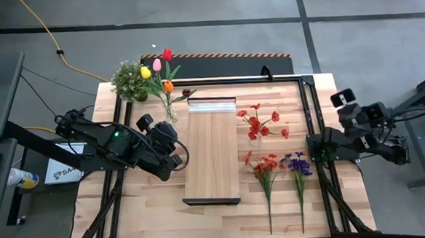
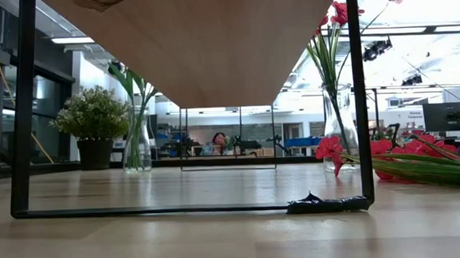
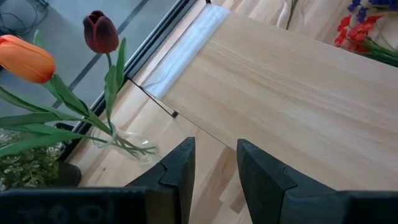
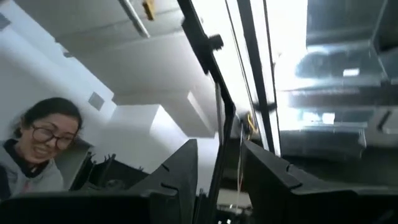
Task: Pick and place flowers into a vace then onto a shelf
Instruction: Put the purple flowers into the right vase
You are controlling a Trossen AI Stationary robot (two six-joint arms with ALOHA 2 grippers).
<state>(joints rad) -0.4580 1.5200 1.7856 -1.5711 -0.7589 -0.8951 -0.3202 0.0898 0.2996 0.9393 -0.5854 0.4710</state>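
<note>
While your left gripper (image 3: 211, 171) hovers empty, jaws slightly apart, beside the long light-wood shelf (image 1: 210, 152), loose red and purple flowers (image 1: 277, 165) await on the desk (image 1: 144, 210) beyond it.

Shelf (image 1: 210, 150): frame centre. Vase of flowers (image 1: 163, 85): upper left of it, beside potted plant (image 1: 129, 80). Loose sprays (image 1: 279, 165): right, on table (image 1: 152, 209).

You see a bushy potted plant (image 1: 130, 81) at the table's (image 1: 152, 209) far left corner (a yellow cable (image 1: 52, 40) crosses the floor beyond), and a person (image 4: 34, 146) nearby.
</note>
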